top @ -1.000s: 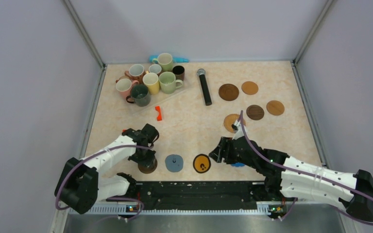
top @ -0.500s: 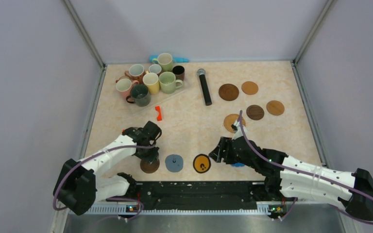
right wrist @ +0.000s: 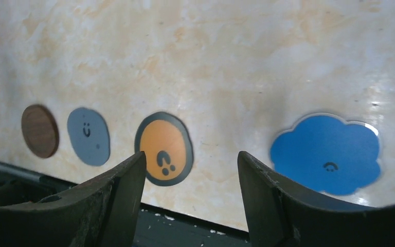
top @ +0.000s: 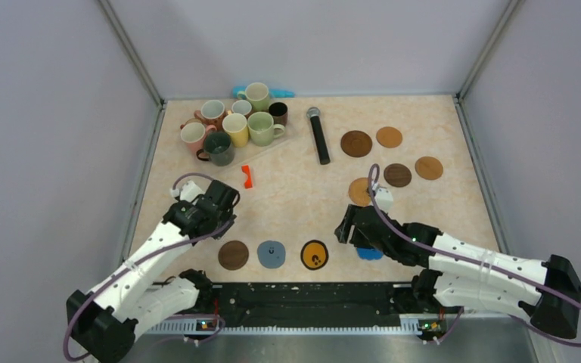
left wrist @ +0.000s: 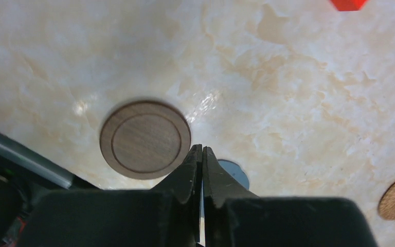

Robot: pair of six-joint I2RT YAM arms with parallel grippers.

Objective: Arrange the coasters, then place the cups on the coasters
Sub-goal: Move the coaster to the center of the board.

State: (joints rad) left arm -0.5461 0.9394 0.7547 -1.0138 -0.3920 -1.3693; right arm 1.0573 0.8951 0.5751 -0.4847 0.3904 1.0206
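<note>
Four coasters sit in the near row along the front edge of the table: dark wood coaster, grey-blue coaster, black-and-orange coaster, blue scalloped coaster, each apart from the next.

Left gripper: jaws pressed together, nothing in them, hovering just beside the wood one.

Right gripper: jaws spread, empty, over the gap between orange and blue.

Farther out on the right are five loose wooden coasters, well apart from the row. My read: thin, light, stiff discs lying flush on a smooth top, so almost no edge to bite. Go for the rim with fingertips low and expect sliding.

Far left, the cups are bunched, some touching. Likely ceramic: rigid, heavier, slick glaze, chip-prone. Pinch the wall over the rim or take the handle. Neighbours crowd the approach.
</note>
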